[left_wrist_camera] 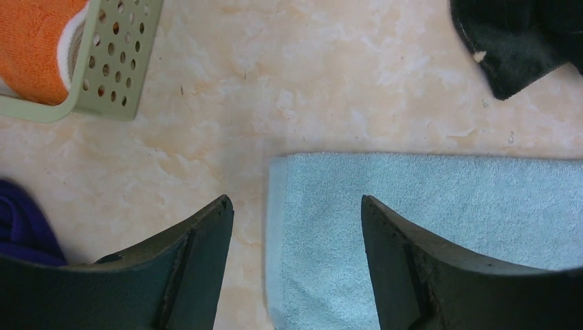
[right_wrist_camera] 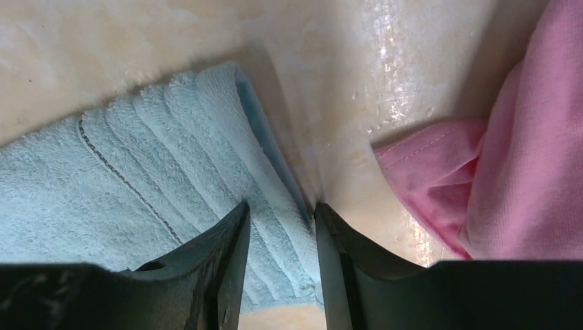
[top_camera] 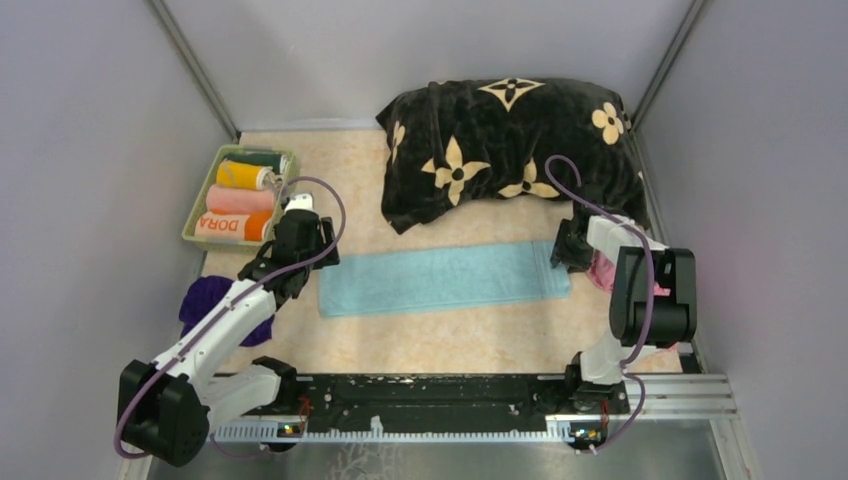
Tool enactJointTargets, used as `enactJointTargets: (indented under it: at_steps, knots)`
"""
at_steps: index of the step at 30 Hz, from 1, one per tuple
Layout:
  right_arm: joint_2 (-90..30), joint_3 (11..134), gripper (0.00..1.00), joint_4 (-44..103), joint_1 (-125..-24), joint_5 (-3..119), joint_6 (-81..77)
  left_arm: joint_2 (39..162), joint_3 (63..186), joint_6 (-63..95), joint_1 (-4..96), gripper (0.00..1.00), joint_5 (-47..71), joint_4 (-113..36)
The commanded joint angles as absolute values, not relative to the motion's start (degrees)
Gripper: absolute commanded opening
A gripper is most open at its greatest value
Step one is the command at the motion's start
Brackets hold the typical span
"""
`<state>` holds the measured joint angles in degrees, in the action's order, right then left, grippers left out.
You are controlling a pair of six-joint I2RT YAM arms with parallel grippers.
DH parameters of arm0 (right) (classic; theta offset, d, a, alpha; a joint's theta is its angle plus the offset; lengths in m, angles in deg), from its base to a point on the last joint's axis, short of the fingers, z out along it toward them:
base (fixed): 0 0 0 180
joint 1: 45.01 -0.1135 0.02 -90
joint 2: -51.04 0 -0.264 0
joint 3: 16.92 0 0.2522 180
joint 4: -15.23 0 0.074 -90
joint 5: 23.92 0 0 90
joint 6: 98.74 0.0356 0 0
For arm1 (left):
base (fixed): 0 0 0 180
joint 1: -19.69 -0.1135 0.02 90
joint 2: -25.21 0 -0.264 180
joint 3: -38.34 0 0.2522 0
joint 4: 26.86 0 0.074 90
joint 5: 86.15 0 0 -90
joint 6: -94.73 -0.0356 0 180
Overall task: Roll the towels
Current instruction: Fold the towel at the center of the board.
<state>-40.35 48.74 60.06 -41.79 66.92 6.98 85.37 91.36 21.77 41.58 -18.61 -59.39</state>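
A light blue towel [top_camera: 445, 278] lies flat and unrolled across the middle of the table. My left gripper [top_camera: 305, 262] hovers open over its left end [left_wrist_camera: 412, 227]; one finger is above bare table, the other above the cloth, and nothing is held. My right gripper [top_camera: 562, 250] is down on the towel's right end [right_wrist_camera: 137, 179]. Its jaws stand narrowly open astride the ribbed border, and one fingertip [right_wrist_camera: 323, 213] is at the very edge. A dark purple towel [top_camera: 215, 305] lies crumpled at the left. A pink towel [top_camera: 605, 272] lies bunched under the right arm.
A green perforated basket [top_camera: 196, 215] at the back left holds rolled towels, the front one orange and marked DORA [top_camera: 232, 226]. A big black blanket with beige flowers [top_camera: 510, 145] fills the back, its corner [left_wrist_camera: 522, 41] hanging near the blue towel's far edge. Grey walls stand on both sides.
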Motion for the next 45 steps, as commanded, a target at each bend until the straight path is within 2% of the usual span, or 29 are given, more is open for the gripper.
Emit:
enactJointTargets:
  at_steps: [1,5,12,21,24,32,38,45]
  knots:
    - [-43.2,49.8,0.39,61.5,-44.5,69.4,5.9,84.8,90.8,21.3,40.9,0.74,-18.5,-57.9]
    - [-47.3,49.9,0.32,62.2,-45.6,69.0,5.8,84.8,90.8,21.4,40.6,0.74,-17.9,-57.9]
    - [-46.0,50.6,0.01,61.6,-45.8,71.5,6.6,84.4,90.6,21.5,40.1,0.74,-17.9,-58.1]
    - [-36.3,61.1,0.0,66.1,-45.2,97.1,7.6,84.7,90.3,21.5,39.9,0.75,-16.1,-58.0]
    - [-34.6,63.6,0.0,67.1,-44.7,101.6,7.3,85.0,90.3,21.7,39.4,0.76,-14.4,-58.0]
    - [-32.7,66.7,0.0,72.1,-49.7,82.5,7.5,86.4,89.9,24.1,39.1,0.76,-7.8,-57.6]
    - [-32.3,65.9,0.0,71.4,-59.0,67.9,11.3,86.7,88.0,30.3,39.1,0.74,-2.0,-56.6]
    - [-35.6,67.7,0.0,67.3,-70.6,58.2,16.8,87.9,85.6,34.8,39.0,0.72,2.9,-55.7]
